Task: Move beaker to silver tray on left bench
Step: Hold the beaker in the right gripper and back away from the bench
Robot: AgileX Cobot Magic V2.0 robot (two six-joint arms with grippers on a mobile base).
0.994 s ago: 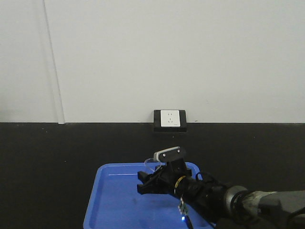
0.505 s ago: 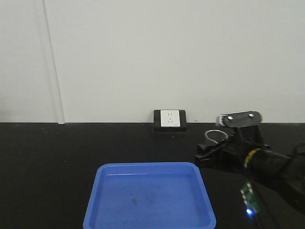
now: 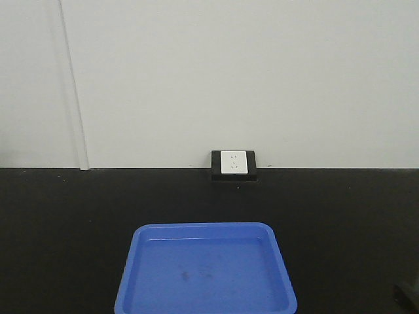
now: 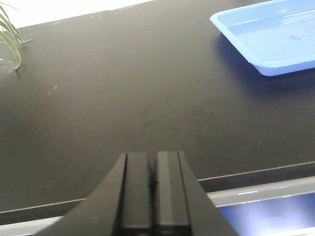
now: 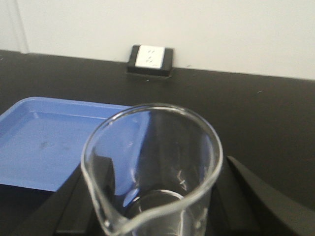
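**Two grippers, one beaker held at the right**

One clear glass beaker [image 5: 147, 147] fills the near field of the right wrist view. It stands upright with its spout toward the camera, clasped between the dark fingers of the right gripper [image 5: 156, 211], which press against its two sides. The left gripper [image 4: 152, 172] has its fingers pressed flat together with nothing between them, and it hangs over the front edge of the black counter [image 4: 123, 98]. Farther in, a blue tray [image 3: 203, 275] lies on the counter, left of the beaker and well short of the rear edge. Green plant leaves [image 4: 16, 56] show at the far left. A socket [image 3: 234, 163] sits at the counter's rear edge, against the white wall [image 3: 229, 78].
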